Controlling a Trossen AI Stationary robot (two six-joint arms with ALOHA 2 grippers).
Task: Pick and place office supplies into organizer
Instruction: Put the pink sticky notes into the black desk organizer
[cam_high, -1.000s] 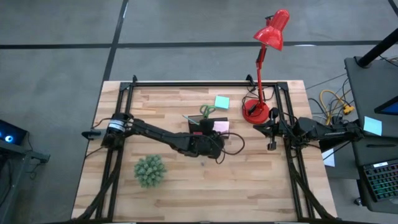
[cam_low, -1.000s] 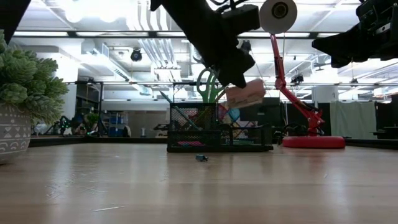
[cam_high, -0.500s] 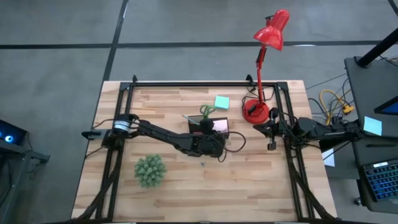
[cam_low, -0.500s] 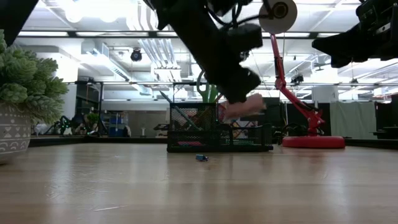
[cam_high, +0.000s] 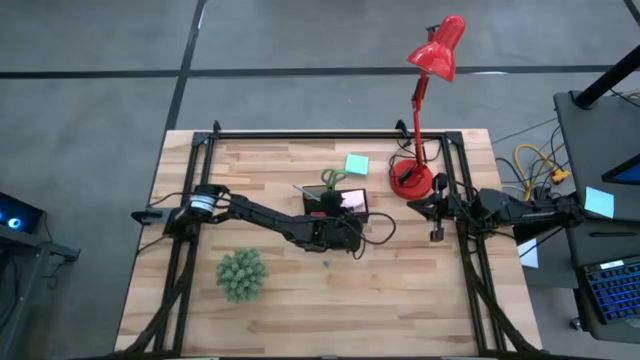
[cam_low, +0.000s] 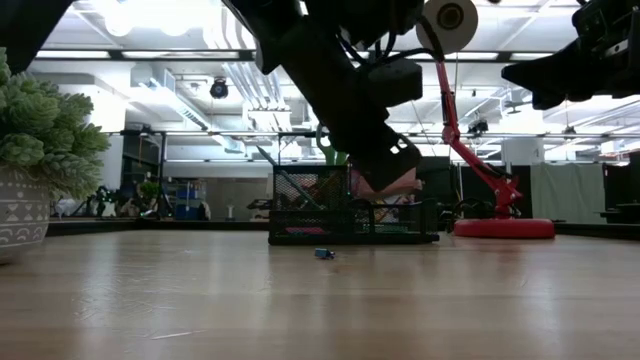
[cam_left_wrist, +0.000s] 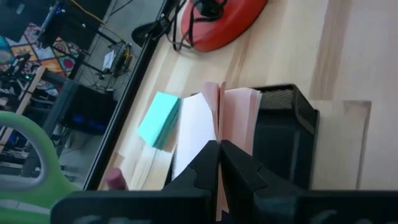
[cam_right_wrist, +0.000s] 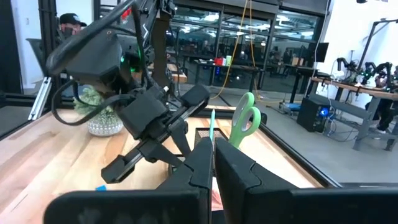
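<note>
High view: at frame centre the left gripper (cam_high: 345, 215) hangs over the organizer (cam_high: 352, 193), clenched on a pink sticky-note pad (cam_high: 352, 203), apparently lowering it into a compartment. Low view: the pad (cam_low: 385, 183) sits at the organizer's rim. Right gripper (cam_high: 437, 234), centre-right, waits clenched, empty.

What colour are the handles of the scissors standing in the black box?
Green. The scissors show best in the right wrist view, standing upright in the organizer.
</note>
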